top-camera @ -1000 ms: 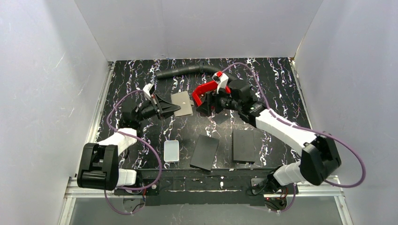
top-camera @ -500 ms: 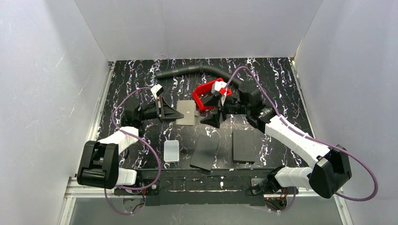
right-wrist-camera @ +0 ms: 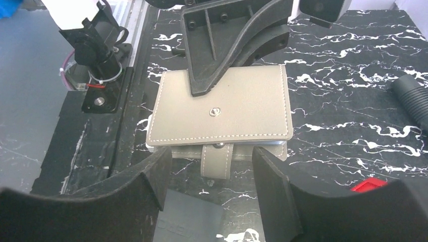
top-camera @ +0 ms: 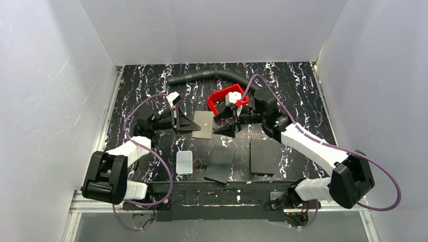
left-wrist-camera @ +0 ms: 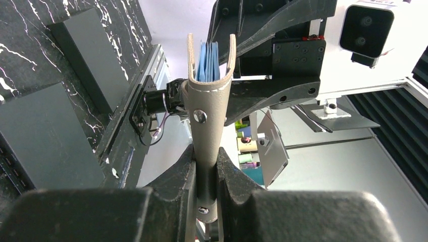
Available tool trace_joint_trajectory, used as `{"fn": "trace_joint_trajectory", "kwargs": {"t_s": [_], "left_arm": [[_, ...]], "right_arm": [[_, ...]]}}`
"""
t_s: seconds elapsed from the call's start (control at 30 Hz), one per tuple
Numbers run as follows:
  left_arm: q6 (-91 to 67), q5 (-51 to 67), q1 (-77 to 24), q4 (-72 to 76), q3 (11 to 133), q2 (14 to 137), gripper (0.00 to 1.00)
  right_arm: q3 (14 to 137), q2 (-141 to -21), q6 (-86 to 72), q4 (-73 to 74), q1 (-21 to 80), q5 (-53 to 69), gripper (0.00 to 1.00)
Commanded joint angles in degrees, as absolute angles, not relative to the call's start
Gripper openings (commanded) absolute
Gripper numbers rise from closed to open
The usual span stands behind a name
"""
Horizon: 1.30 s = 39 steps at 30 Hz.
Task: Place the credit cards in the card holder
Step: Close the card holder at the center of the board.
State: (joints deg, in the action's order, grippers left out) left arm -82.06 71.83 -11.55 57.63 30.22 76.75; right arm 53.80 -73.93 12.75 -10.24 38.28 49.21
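Top external — right gripper (top-camera: 218,123) has swung to card holder (top-camera: 203,124).

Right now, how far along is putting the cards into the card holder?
Done, it seems: blue layers sit inside the card holder, cards or pockets I cannot tell. In hand: left gripper clamps the holder; right gripper, open, lines up on the clasp tab. To do: tab is not snapped to the stud.

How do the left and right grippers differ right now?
The left gripper has its jaws clamped on one edge of the card holder; the right gripper holds nothing. Left jaws stand nearly shut; right jaws stand wide apart either side of the holder's clasp tab. Both face the holder from opposite sides.
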Motion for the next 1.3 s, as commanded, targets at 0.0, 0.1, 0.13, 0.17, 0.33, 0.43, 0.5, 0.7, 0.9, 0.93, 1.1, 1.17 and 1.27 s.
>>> {"fn": "trace_joint_trajectory", "kwargs": {"t_s": [0.0,0.1,0.13,0.17,0.33,0.43,0.5,0.7,0.9,0.93,1.1,1.17,1.27], "left_arm": [[-81.57,72.73,-11.78,58.47,32.77,74.42,0.00],[-82.03,72.65,-11.78,58.53,32.87,74.33,0.00],[-82.20,72.35,-11.78,58.52,32.87,74.33,0.00],[-82.44,72.07,-11.76,58.51,32.77,74.20,0.00],[-84.11,70.33,-11.82,58.54,32.70,74.40,0.00],[-84.60,70.24,-11.88,58.53,32.48,74.87,0.00],[-84.72,70.18,-11.86,58.52,32.28,74.98,0.00],[-84.69,69.44,-11.87,58.53,31.35,75.36,0.00],[-83.41,68.51,-11.87,57.78,30.45,76.35,0.00],[-83.01,68.16,-11.87,57.55,30.18,76.44,0.00],[-77.24,67.05,-11.87,53.37,29.71,77.53,0.00],[-73.38,66.09,-11.86,50.15,29.46,77.28,0.00],[-65.61,64.03,-11.87,42.86,29.70,77.10,0.00]], "right_arm": [[53.45,-74.13,14.50,-13.00,38.58,48.36,0.63],[53.16,-74.22,14.85,-13.22,39.14,46.49,0.53],[52.87,-74.01,14.79,-13.50,39.38,44.81,0.58],[52.26,-73.72,14.69,-14.17,39.76,43.15,0.63],[50.02,-72.00,15.21,-16.61,41.05,39.11,0.66],[50.21,-72.06,15.93,-16.51,41.90,37.36,0.60],[50.22,-72.20,16.00,-16.70,42.58,35.99,0.55],[47.77,-71.04,13.52,-20.93,43.02,32.25,0.43],[42.47,-67.40,9.61,-27.79,43.07,27.60,0.30],[41.60,-66.81,8.99,-28.86,43.07,26.95,0.28],[40.33,-66.66,8.11,-29.46,43.07,28.80,0.27],[41.09,-67.93,9.02,-28.02,43.07,30.05,0.27],[42.39,-70.54,10.13,-26.82,43.07,32.33,0.26]]}}
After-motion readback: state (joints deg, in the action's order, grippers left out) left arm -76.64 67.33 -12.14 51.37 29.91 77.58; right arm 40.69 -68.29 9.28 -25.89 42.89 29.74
